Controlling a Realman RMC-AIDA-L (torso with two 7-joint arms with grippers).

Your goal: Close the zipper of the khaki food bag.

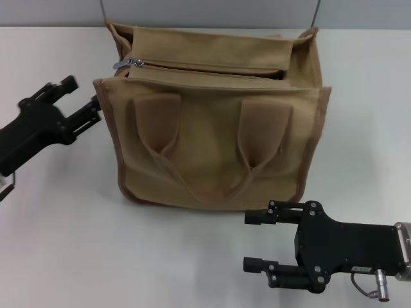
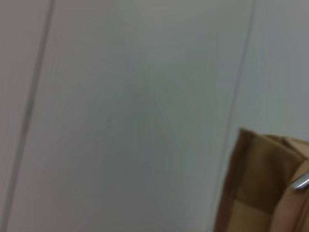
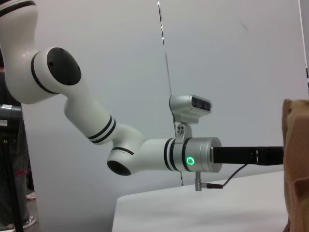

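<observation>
The khaki food bag point(image 1: 212, 141) stands upright in the middle of the white table, its handle hanging down the front. The zipper point(image 1: 205, 66) runs along the top panel. Its silver pull tab point(image 1: 128, 63) lies at the left end, and a dark gap shows near the right end. My left gripper point(image 1: 85, 96) is open, just left of the bag's upper left corner and below the tab. My right gripper point(image 1: 252, 240) is open and empty, low in front of the bag. The left wrist view shows the bag's corner point(image 2: 260, 183) and the tab point(image 2: 301, 182).
The white table point(image 1: 58, 244) spreads around the bag on all sides. A grey wall rises behind it. The right wrist view shows my white left arm point(image 3: 145, 154) reaching to the bag's edge point(image 3: 295, 159).
</observation>
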